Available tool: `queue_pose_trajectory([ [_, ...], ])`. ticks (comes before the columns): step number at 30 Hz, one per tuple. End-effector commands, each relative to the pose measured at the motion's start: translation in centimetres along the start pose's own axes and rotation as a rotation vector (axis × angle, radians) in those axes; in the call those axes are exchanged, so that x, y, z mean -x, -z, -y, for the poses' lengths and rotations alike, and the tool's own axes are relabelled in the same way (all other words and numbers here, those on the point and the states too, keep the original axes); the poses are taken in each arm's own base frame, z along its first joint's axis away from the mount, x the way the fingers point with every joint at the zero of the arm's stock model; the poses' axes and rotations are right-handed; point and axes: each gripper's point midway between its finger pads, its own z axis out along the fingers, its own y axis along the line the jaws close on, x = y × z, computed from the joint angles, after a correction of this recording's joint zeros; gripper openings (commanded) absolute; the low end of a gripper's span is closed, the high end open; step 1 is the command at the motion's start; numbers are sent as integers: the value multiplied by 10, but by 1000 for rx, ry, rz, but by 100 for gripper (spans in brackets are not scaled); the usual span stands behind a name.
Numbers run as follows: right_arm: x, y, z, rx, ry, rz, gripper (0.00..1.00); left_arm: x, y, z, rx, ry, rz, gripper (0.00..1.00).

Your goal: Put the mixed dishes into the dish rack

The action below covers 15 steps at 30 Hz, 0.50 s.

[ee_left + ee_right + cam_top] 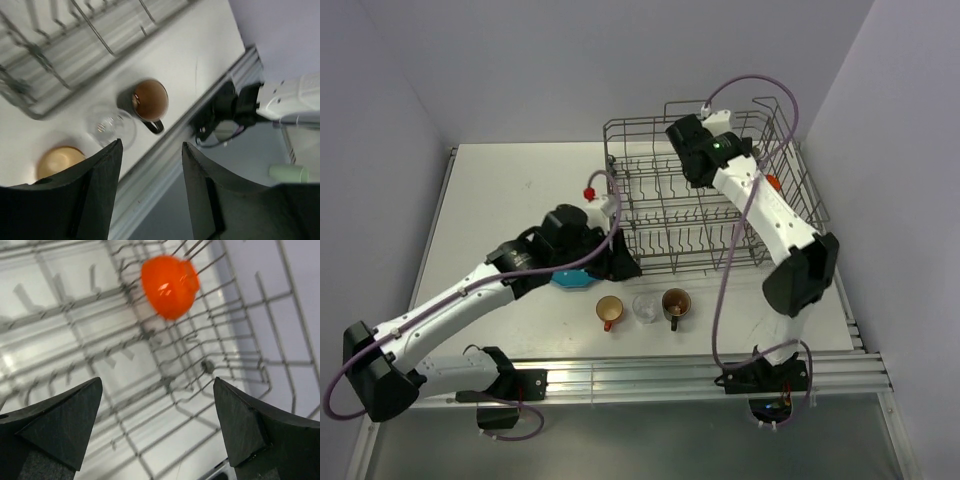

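Small clear glass (111, 125), upright on the table (500, 190) between small orange cup (59, 160) and dark brown mug (150, 99), near the dish rack (665, 262): light, stiff, slick, breakable, likely best pinched over the rim; left gripper (150, 145) half-spread, empty; right gripper (156, 382) wide, empty.

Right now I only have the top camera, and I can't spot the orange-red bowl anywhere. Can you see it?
Observer: Yes. On the right wrist camera the orange-red bowl lies inside the dish rack, its rounded outside facing the lens.
Operator: Is the right pincer gripping something?
Observer: No. The right pincer gapes open, with only rack wires showing between its fingers.
Operator: What about the left pincer? I can't tell from above.
Observer: The left pincer is open and empty too. The small clear glass stands close ahead of it on the table.
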Motion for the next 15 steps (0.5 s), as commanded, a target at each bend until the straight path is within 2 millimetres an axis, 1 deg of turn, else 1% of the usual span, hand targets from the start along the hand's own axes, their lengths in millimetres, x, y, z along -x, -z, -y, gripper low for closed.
queue_pose_trajectory([
  [1, -19, 53, 1, 167, -146, 2, 100, -26, -17, 13, 62, 8, -48, 56],
  [2, -30, 68, 5, 250, -182, 2, 100, -30, -22, 11, 92, 28, -43, 55],
  [3, -37, 79, 3, 295, -195, 6, 100, -42, -26, 17, 91, 23, -67, 54],
  [4, -55, 80, 2, 316, -200, -16, 100, -52, -32, 16, 107, 25, -88, 53],
  [5, -55, 98, 12, 389, -255, 16, 100, -56, -36, 16, 123, 28, -89, 52],
  [6, -72, 99, 11, 404, -255, -5, 100, -68, -42, 20, 127, 32, -113, 51],
  [7, -79, 103, 15, 425, -271, -5, 100, -73, -46, 22, 133, 33, -123, 51],
  [8, -81, 113, 28, 464, -317, 18, 100, -79, -49, 26, 132, 45, -139, 50],
  [9, -87, 117, 30, 488, -344, 7, 100, -86, -52, 34, 122, 35, -153, 50],
  [10, -101, 115, 30, 495, -340, -9, 100, -90, -60, 31, 152, 34, -153, 49],
  [11, -103, 123, 40, 532, -376, 14, 99, -93, -64, 32, 160, 40, -161, 48],
  [12, -108, 126, 40, 556, -385, 7, 99, -96, -67, 39, 156, 32, -161, 48],
  [13, -116, 124, 42, 561, -382, 4, 99, -103, -74, 36, 176, 30, -180, 46],
  [14, -119, 128, 50, 574, -401, 18, 99, -106, -77, 36, 184, 38, -182, 45],
  [15, -122, 128, 53, 572, -402, 19, 99, -107, -79, 35, 198, 37, -176, 45],
])
